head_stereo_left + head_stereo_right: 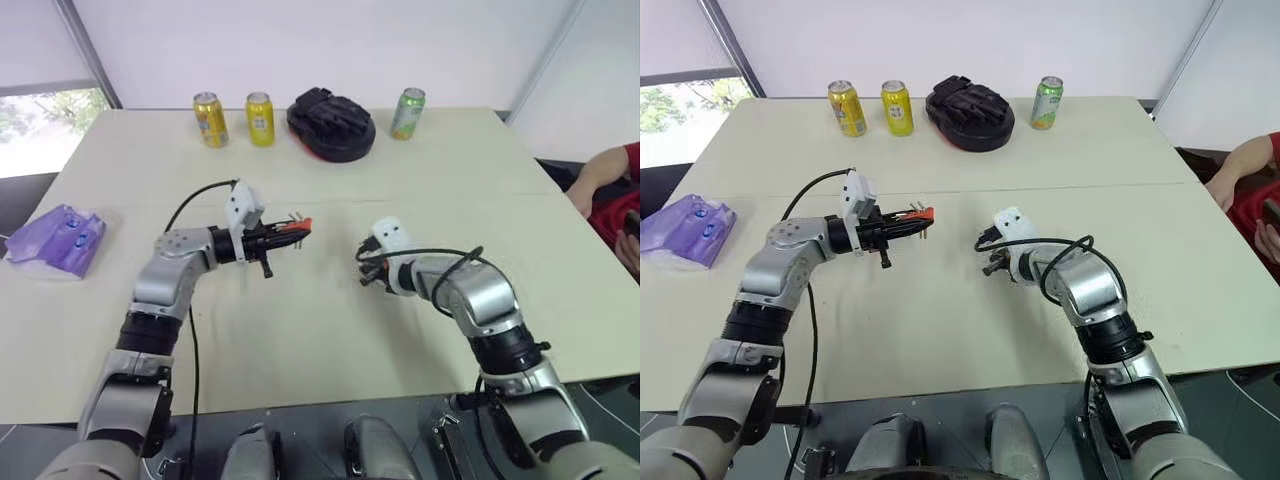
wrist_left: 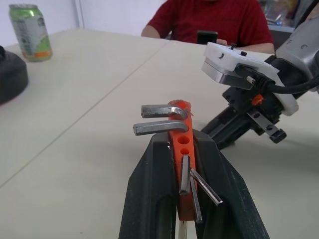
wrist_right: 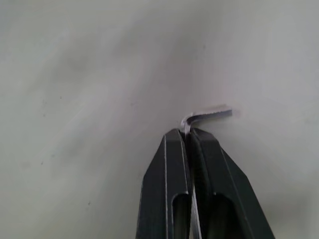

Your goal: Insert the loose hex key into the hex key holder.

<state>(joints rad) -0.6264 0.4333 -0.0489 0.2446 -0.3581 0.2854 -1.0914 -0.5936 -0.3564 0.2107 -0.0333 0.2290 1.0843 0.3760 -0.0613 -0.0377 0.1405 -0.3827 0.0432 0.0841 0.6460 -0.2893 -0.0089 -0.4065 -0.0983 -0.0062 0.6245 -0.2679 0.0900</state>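
Worktop (image 1: 330, 330): pale cream, a seam running across its middle; near edge just in front of the arms, far edge against the white wall.

Left gripper (image 1: 290, 232): held above the worktop left of centre, pointing level toward the right. Jaws clamped on the hex key holder (image 2: 180, 149), a red-orange block standing between the two black fingers (image 2: 149, 194). Two bent grey keys project sideways near the holder's tip; several thinner keys angle out lower down. Two vacant round holes show in the block's face between those groups.

Right gripper (image 1: 366, 268): right of centre, tilted downward and toward the left. Jaws pressed together on the loose hex key (image 3: 207, 115); its long leg runs down between the fingers, its short bent leg juts out past the fingertips, above bare worktop.

Gap: the two grippers face each other, near but apart, with open worktop under and between them.

Far edge, from left: two yellow cans (image 1: 210, 119), (image 1: 260, 118) side by side; a black padded object on a red base (image 1: 331, 124); a green can (image 1: 408, 113). All well apart from the arms.

Left edge: translucent purple plastic item (image 1: 60, 240), well apart from the left arm.

Right edge: a seated person in a red top (image 1: 612, 190), forearm at the worktop's corner.
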